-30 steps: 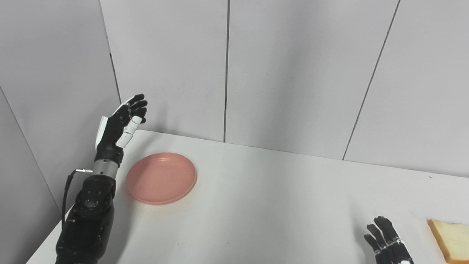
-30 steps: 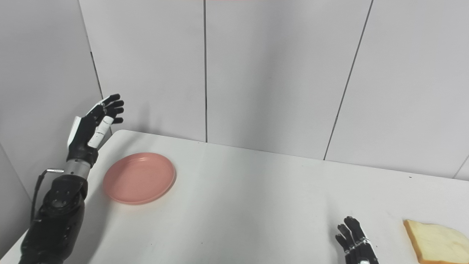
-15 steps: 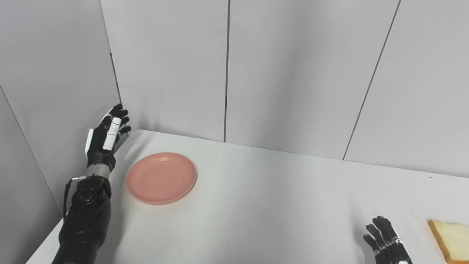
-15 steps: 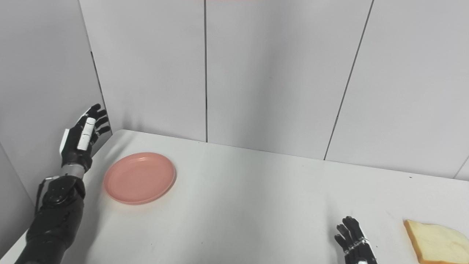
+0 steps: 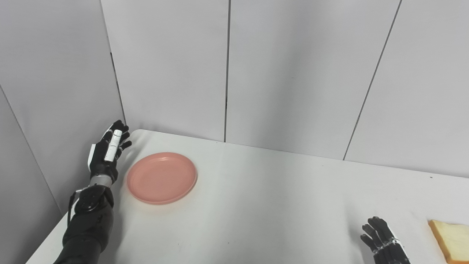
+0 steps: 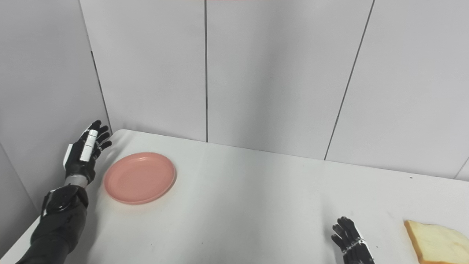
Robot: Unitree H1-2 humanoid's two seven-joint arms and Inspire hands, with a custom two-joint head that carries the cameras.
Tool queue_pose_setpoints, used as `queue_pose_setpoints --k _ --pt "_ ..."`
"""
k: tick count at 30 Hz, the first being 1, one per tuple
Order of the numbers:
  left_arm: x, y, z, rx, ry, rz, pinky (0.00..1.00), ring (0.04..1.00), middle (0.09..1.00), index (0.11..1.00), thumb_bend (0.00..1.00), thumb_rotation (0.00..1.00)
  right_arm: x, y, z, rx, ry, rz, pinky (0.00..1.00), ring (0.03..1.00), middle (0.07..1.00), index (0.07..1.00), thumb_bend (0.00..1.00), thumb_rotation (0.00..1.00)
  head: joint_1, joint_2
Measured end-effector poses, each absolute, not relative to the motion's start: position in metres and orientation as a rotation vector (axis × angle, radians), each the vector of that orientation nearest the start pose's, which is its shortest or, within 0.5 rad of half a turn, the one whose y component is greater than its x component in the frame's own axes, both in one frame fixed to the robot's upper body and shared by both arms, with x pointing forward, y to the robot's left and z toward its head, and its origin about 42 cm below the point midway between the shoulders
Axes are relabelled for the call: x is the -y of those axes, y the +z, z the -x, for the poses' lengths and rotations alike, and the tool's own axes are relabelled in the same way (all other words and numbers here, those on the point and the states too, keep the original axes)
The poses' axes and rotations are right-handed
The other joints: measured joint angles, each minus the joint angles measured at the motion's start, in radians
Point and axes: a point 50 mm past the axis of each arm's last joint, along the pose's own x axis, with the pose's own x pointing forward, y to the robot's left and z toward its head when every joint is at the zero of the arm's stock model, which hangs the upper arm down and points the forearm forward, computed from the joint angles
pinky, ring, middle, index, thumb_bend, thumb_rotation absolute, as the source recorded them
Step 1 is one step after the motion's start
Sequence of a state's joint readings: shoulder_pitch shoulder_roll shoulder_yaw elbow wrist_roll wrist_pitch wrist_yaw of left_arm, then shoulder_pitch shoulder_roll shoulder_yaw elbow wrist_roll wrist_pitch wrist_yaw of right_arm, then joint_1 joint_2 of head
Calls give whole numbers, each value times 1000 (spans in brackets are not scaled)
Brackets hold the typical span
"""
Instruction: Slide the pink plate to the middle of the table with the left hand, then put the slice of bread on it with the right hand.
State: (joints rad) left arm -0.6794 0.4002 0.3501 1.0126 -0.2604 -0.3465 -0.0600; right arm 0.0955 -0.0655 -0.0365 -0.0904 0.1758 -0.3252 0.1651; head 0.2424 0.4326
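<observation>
The pink plate point(image 5: 162, 178) lies flat on the white table point(image 5: 256, 205) near its far left corner. My left hand point(image 5: 107, 153) stands open just left of the plate, fingers apart and stretched toward the back wall, a small gap from the rim. A slice of bread point(image 5: 451, 240) lies at the right edge of the table, partly cut off by the picture. My right hand point(image 5: 383, 242) rests low at the bottom edge, left of the bread, fingers spread and holding nothing.
Grey wall panels point(image 5: 227, 69) close the table at the back and on the left, right behind my left hand. The table's left edge point(image 5: 47, 238) runs down beside my left forearm.
My left hand has come down and moved left, from raised above the table corner to low beside the plate's left rim. The plate, the bread and the right hand have hardly moved.
</observation>
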Motion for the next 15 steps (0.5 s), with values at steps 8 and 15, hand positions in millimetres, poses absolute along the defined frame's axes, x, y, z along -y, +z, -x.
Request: queue_pose_setpoints --k 8,15 --pt "-419 146 -458 110 366 91 842 873 857 848 834 746 241 119 -248 335 91 -71 875 885 895 868 799 886 -6 8" --pt "-407 141 -460 126 340 91 893 880 859 852 878 728 242 119 -247 334 90 -72 879 893 903 872 797 891 -11 12"
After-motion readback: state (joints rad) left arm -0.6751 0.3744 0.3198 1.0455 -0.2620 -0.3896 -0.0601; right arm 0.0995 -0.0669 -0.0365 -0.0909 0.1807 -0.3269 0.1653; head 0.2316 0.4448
